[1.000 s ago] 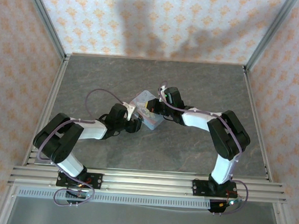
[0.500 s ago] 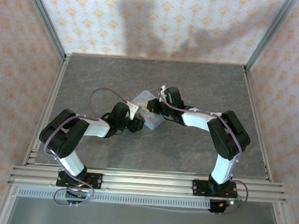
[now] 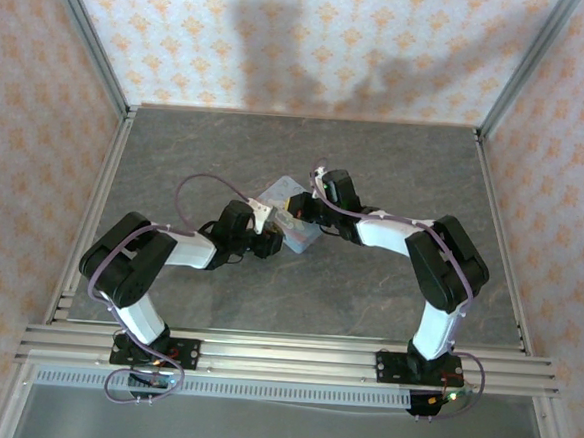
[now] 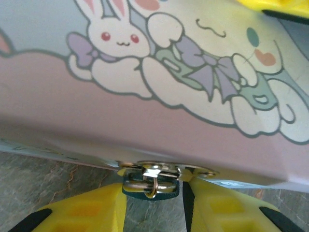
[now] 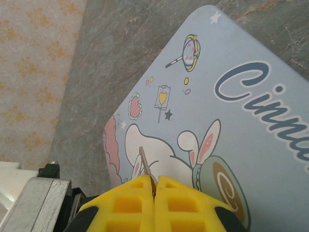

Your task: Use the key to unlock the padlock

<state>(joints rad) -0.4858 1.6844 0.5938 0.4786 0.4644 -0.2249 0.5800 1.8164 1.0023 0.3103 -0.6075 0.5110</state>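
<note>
1. Top external view: the left arm (image 3: 159, 255) reaches from its base at the near left edge toward the middle of the grey stone-patterned worktop (image 3: 396, 166). Its left end effector (image 3: 267, 243) sits against the near left side of the tin (image 3: 304, 240).
2. In the left wrist view, the left end effector (image 4: 154, 191) is closing around the padlock (image 4: 145, 189). One yellow finger (image 4: 82, 212) stands on either side of its small teal body, both close to it.
3. The padlock hangs at the lower edge of the tin (image 4: 159, 121), just under a shiny metal hasp (image 4: 154, 170). Its thin shackle is threaded up into that hasp, and grey worktop shows below.
4. The tin side facing this camera is pink and pale blue, printed with a white rabbit (image 4: 113, 36) and a white long-eared character wearing a lilac bow.
5. In the right wrist view, the tin lid (image 5: 231, 125) lies flat on the worktop. It is pale blue, with dark cursive lettering and small cartoon drawings.
6. The key (image 5: 144, 162) appears as a thin pale sliver sticking out from the fingertips, above the lid's near left part.
7. The right end effector (image 5: 154, 186) has its two yellow fingers pressed together, grasping the key between them.
8. From above, the right end effector (image 3: 297, 214) hovers over the tin, and the right arm (image 3: 440, 259) bends back to its base at the near right edge.
</note>
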